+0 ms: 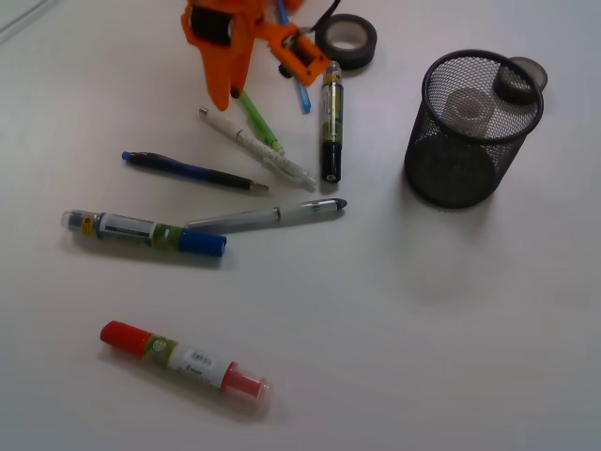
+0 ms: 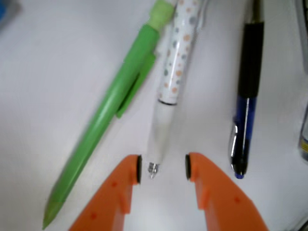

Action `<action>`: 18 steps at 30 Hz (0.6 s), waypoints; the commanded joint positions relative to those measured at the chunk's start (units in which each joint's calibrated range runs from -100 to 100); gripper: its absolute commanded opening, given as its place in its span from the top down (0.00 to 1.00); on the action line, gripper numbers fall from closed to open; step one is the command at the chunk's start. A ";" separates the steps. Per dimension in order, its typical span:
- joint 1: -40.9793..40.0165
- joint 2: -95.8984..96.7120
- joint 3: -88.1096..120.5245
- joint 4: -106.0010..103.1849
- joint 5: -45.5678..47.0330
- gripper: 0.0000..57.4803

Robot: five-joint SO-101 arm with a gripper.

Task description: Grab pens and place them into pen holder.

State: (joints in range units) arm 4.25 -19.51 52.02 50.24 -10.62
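Observation:
My orange gripper (image 2: 162,168) is open, low over the table, with the metal tip of the white dotted pen (image 2: 175,62) lying between its pads, nearer the left one. The lime green pen (image 2: 115,101) lies left of it and the dark blue pen (image 2: 248,96) right of it. In the front view the gripper (image 1: 228,89) hangs at the top over the white pen (image 1: 258,148) and green pen (image 1: 259,122). The dark blue pen (image 1: 192,172) and silver-grey pen (image 1: 268,216) lie below. A light blue pen (image 1: 300,94) sticks out beside the arm. The black mesh pen holder (image 1: 470,127) stands at the right.
Three fat markers lie about: black-capped (image 1: 331,122), blue-capped (image 1: 146,230) and red-capped (image 1: 183,357). A black tape roll (image 1: 346,39) lies behind the gripper. A white roll (image 1: 470,105) shows through the holder's mesh and a dark roll (image 1: 518,80) sits at its far rim.

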 commanded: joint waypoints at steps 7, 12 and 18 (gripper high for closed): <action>1.54 8.16 -7.00 -1.24 -4.64 0.79; 1.54 13.43 -7.55 -6.06 -5.71 0.79; 1.54 19.30 -13.98 -1.24 -6.69 0.80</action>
State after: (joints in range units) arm 5.44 -1.48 41.87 47.65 -16.97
